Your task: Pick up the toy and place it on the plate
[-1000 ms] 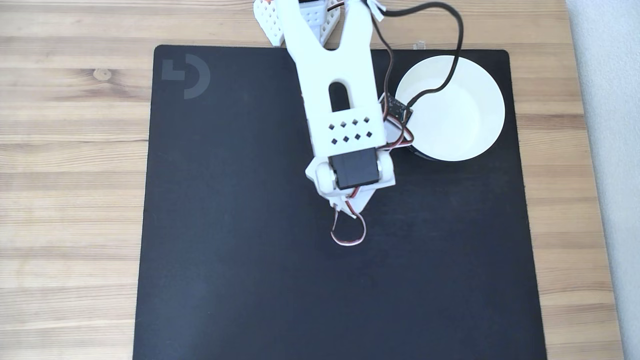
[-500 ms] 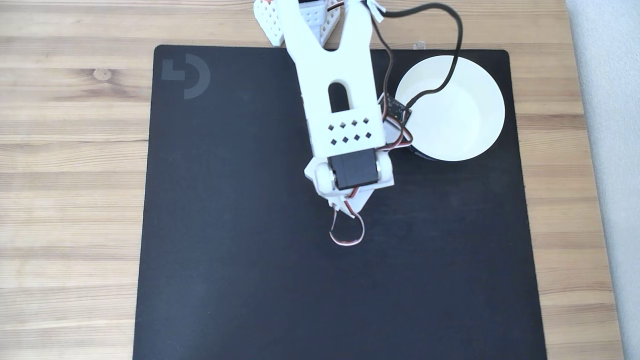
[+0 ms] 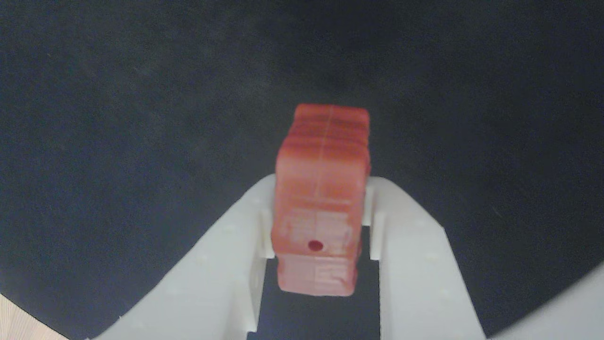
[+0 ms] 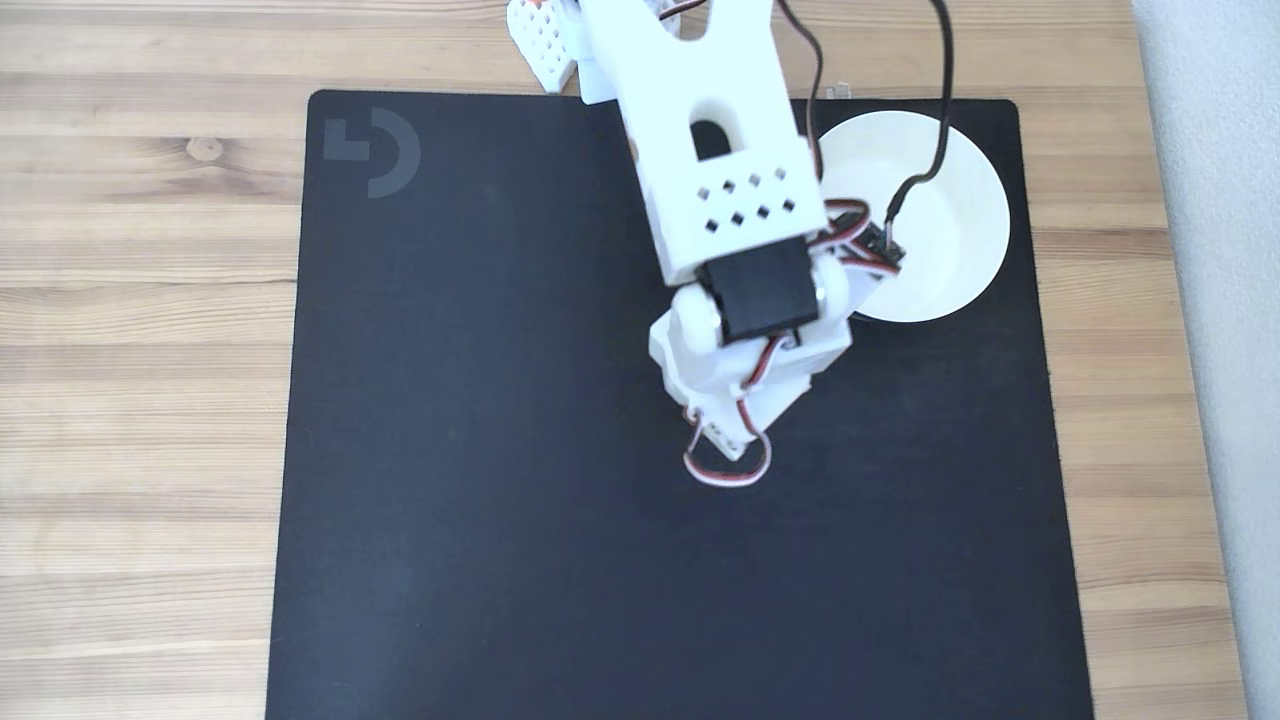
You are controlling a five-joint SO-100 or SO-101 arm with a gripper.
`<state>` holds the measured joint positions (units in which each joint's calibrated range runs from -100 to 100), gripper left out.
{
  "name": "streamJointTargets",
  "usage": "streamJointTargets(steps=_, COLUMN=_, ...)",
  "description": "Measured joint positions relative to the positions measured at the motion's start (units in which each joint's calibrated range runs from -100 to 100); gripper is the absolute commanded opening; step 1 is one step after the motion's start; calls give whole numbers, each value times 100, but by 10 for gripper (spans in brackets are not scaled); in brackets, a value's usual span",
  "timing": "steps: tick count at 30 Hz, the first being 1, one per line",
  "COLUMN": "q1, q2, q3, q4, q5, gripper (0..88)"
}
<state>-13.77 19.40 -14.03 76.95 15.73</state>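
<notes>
The end effector (image 3: 321,198) pinches the toy (image 3: 321,189) between its two white fingers (image 3: 236,255), above the black mat (image 3: 118,118). In the fixed view, the plate (image 4: 960,230) sits at two o'clock from the arm (image 4: 720,170).

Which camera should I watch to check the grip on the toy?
The wrist view: the toy sits upright between the gripper fingers, dark dot facing the camera, above the black mat. In the fixed view the arm covers it.
</notes>
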Motion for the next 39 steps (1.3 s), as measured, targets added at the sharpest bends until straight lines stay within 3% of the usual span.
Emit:
streamJointTargets(steps=15, q1=-741, q2=-2007, q3=85, q4=-34, q5=-798, gripper=26)
streamJointTargets(steps=20, q1=-1024, q2=-3022, q3=1219, q4=-312, q5=-1102, gripper=26)
streamJointTargets(steps=28, q1=-2122, q2=-5121, q3=4809, q4=-2009, q5=-1853, gripper=26)
streamJointTargets(steps=39, q1=-3254, q2=-5895, q3=7274, q4=-3444, q5=-2440, gripper=26)
